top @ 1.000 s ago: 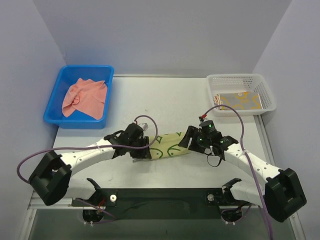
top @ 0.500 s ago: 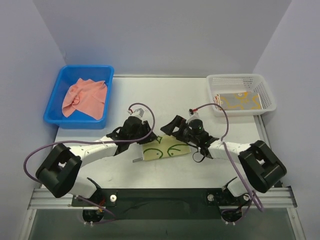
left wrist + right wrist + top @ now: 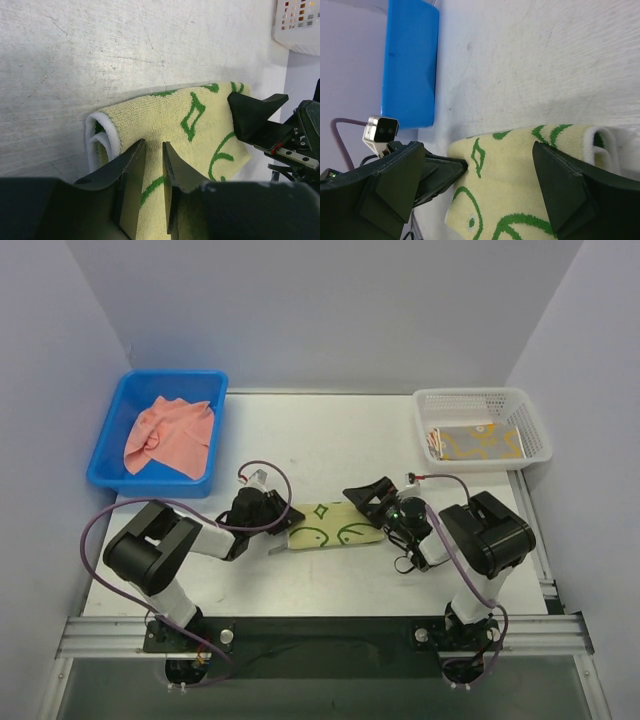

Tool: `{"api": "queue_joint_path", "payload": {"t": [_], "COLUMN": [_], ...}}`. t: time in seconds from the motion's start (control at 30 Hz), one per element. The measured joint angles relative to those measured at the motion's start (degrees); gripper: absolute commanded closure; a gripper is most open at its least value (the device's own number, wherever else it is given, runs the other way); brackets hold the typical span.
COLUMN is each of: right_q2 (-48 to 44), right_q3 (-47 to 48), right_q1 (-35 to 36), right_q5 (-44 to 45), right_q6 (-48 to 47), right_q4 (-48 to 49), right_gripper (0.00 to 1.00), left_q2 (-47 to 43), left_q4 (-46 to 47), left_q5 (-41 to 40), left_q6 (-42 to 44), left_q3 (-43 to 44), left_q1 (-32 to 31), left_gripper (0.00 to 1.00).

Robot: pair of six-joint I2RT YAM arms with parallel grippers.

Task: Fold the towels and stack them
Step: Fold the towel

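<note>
Left end effector [image 3: 153, 146]: jaws nearly together at the rolled left end of the green towel [image 3: 335, 526]; can't tell if cloth is pinched. Right end effector [image 3: 479, 149]: jaws wide apart over the right end, holding nothing. Towel lies folded mid-tabletop [image 3: 330, 440]. Suggest squaring the edges before moving it to the basket [image 3: 535, 435]. Inner layers hidden.

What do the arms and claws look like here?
The left arm and right arm have white links and black joint housings, each trailing a purple cable. The left claw and right claw are matt black with angular, wedge-shaped fingers. A green light glows by the right wrist; a silver camera sits on the left.
</note>
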Motion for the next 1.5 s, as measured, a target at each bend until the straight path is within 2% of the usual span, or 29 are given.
{"api": "queue_joint_path", "payload": {"t": [0.13, 0.27, 0.43, 0.6, 0.73, 0.87, 1.0, 1.07, 1.27, 1.47, 1.5], "right_q2": [-1.42, -4.63, -13.22, -23.26, -27.23, -27.26, -23.5, -20.61, -13.35, -12.7, -13.88], "right_q3": [-2.05, -2.69, -2.62, -2.12, -1.97, -4.42, -9.4, -11.19, -11.93, -12.31, -12.52], "right_q1": [-2.78, -5.09, -5.44, -4.74, -2.86, -0.68, 0.13, -0.24, -3.37, -5.73, -5.97], "right_q5": [-0.2, -0.28, -1.31, -2.82, -4.52, -5.05, -5.07, -5.49, -6.75, -7.26, -7.3], "right_q6": [1.18, 0.33, -1.79, -3.52, -3.61, -3.26, -2.01, -0.22, 5.16, 7.41, 7.3], "right_q4": [1.27, -2.75, -12.0, -20.13, -22.86, -22.88, -20.68, -15.76, -4.85, -3.58, -4.42], "right_gripper": [0.05, 0.05, 0.05, 0.05, 0.07, 0.09, 0.09, 0.1, 0.1, 0.09, 0.09], "left_q2": [0.72, 0.39, -3.52, -12.39, -19.02, -20.94, -17.49, -14.62, -13.29, -15.89, -16.55], "left_q4": [1.95, 1.14, -6.6, -15.96, -21.16, -22.32, -22.47, -21.24, -17.53, -19.41, -20.46], "left_q5": [1.81, 2.75, 3.08, 2.64, 1.25, 0.04, -0.83, -0.17, 1.53, 0.98, 0.59], "left_q6": [-0.52, 0.42, 4.04, 7.04, 8.2, 7.72, 6.19, 4.55, 2.51, 2.95, 3.58], "left_q3": [-0.35, 0.15, 2.38, 5.18, 6.88, 5.09, -0.98, -2.75, -3.5, -4.24, -4.2], "left_q1": [1.27, 2.47, 2.89, 1.49, -1.36, -5.07, -5.66, -4.87, -0.79, 1.46, 1.77], "left_gripper": [0.67, 0.67, 0.63, 0.63, 0.64, 0.67, 0.69, 0.71, 0.72, 0.71, 0.68]}}
